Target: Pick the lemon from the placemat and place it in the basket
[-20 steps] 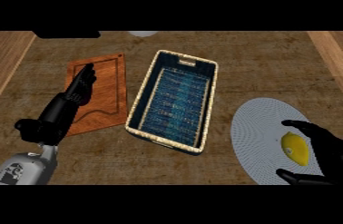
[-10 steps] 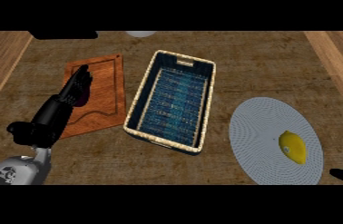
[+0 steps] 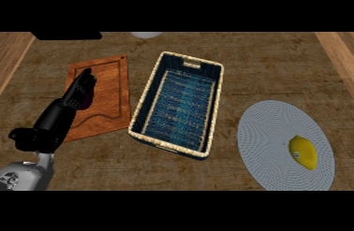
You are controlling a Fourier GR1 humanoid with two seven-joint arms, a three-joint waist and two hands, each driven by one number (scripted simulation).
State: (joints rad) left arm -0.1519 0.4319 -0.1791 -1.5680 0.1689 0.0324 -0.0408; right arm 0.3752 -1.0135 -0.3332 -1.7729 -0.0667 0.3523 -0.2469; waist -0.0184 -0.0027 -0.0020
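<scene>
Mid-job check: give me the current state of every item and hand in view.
lemon: lying on the placemat, unheld.
placemat: flat on the counter, right of the basket.
basket: upright, nothing inside.
cutting board: flat, left of the basket.
left hand: closed around a small purple item, over the cutting board.
right hand: out of view.

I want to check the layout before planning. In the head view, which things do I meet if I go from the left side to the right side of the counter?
left hand over the wooden cutting board → basket → round grey placemat → lemon lying on the placemat's right part. The right hand does not show.
</scene>
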